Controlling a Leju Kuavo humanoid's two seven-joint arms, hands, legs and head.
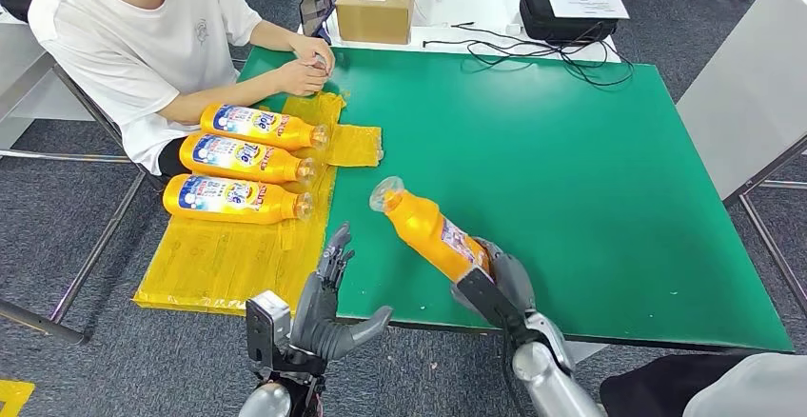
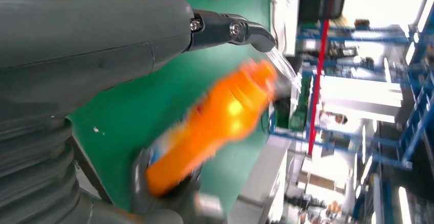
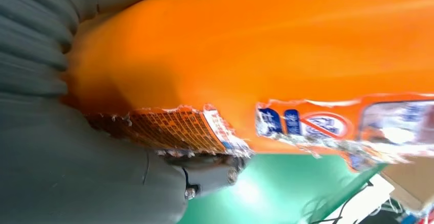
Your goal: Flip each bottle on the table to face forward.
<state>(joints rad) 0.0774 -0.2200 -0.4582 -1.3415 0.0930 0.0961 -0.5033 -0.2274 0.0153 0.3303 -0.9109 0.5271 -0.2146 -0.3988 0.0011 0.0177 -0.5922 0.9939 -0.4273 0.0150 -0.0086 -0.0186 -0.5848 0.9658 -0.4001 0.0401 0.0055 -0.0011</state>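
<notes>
I hold the bottle (image 1: 430, 230) in my right hand (image 1: 495, 279), fingers wrapped round its base end, and it hangs above the green table (image 1: 590, 179) near the front edge, tilted rather than lying flat; its long axis runs from my palm up and away toward the left, the clear cap leading, so the neck points roughly at the row (image 1: 247, 162) of three bottles already lying on the yellow mat (image 1: 219, 255); I judge that I grip it by the base so that I can roll it about that axis and bring the printed label up, since from the head view the side facing up is mostly plain orange, with only an edge of label showing near my fingers; the right wrist view shows the torn label edge just by my thumb; the three on the mat lie parallel, caps toward the table's middle, labels up, which I take as the pose to match; my left hand (image 1: 328, 307) hovers open over the near edge beside the mat, fingers apart and holding nothing, perhaps ready to steady the bottle; a person (image 1: 152, 36) sits at the far left corner, hands clasped on the table, well apart from the bottle.
</notes>
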